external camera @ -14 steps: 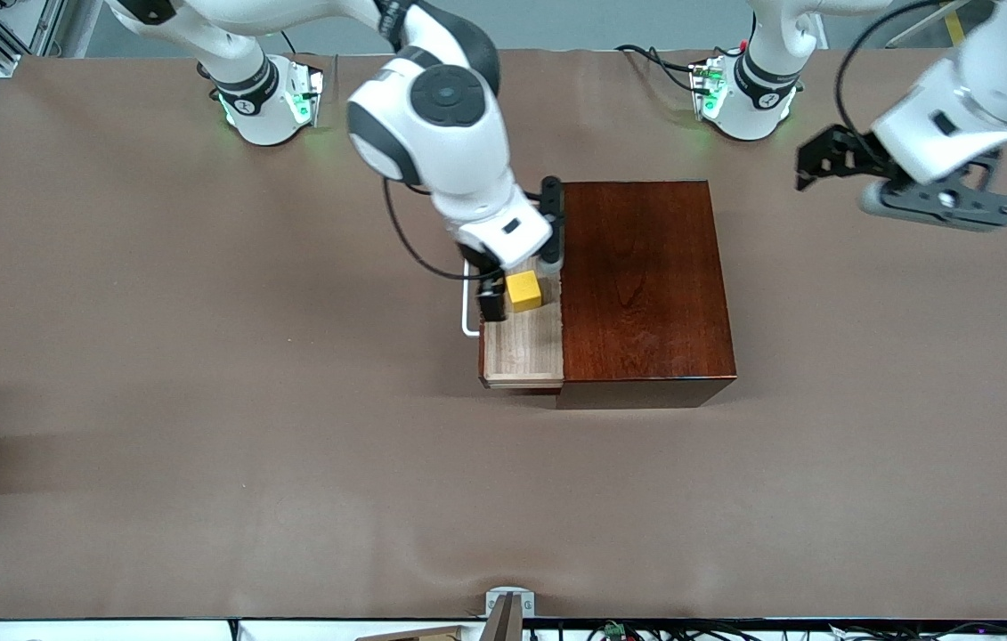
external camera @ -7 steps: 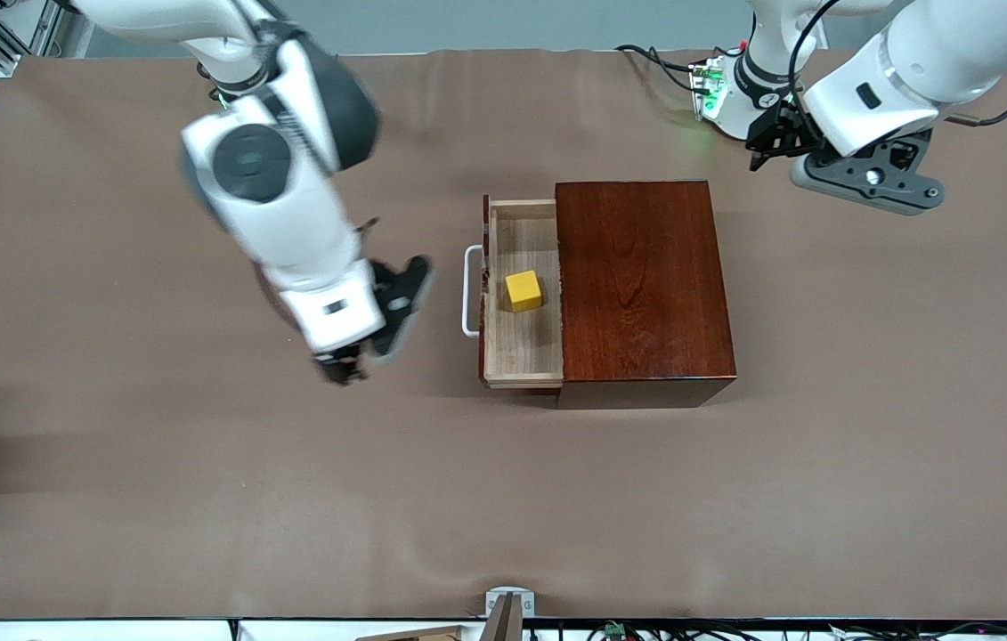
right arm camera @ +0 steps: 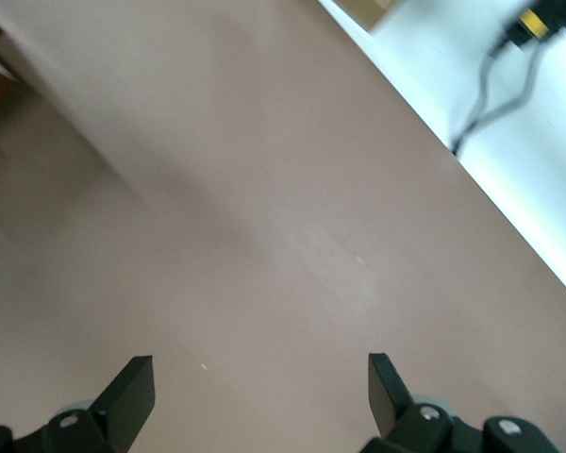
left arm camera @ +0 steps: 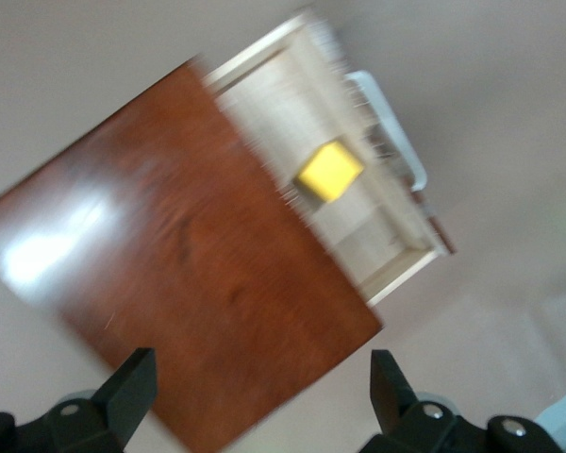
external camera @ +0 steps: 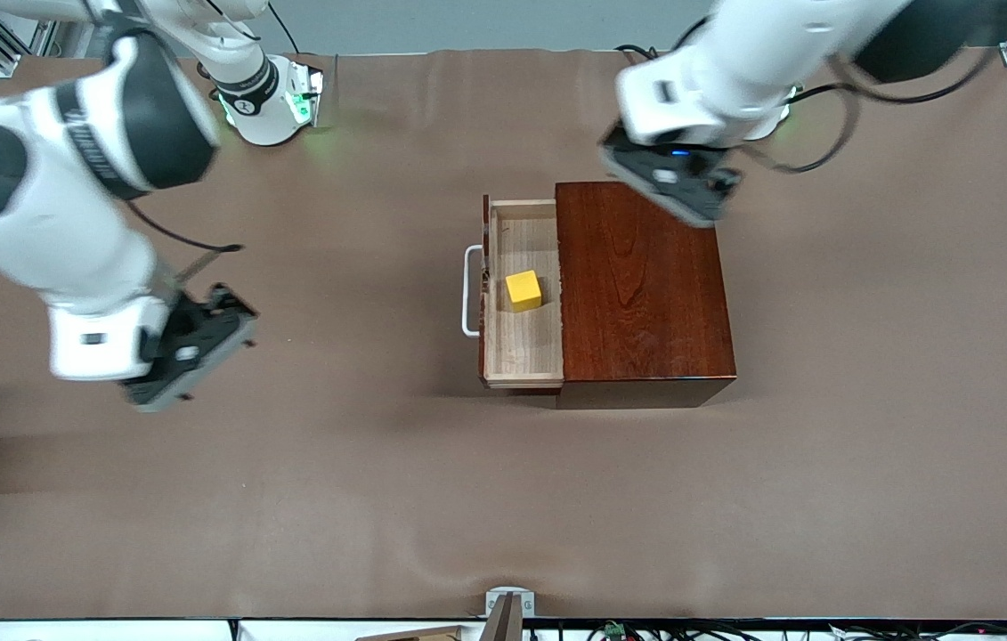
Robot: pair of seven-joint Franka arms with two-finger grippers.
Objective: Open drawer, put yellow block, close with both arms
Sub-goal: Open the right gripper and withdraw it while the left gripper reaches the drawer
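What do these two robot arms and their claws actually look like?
Both arms are glossy white with rounded black joint sections, black cables looping alongside, and green-lit bases. The left gripper and right gripper are black and grey, each ending in two short black fingers.

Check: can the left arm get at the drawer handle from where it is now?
Probably not directly. The left gripper, open, is over the box corner toward the bases; the white handle faces the right arm's end of the table, past the open drawer holding the yellow block. Nothing blocks the handle.

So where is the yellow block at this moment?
In the front view the yellow block sits in the open drawer, just inside the white handle and beside the mahogany box, with no end effector touching it.
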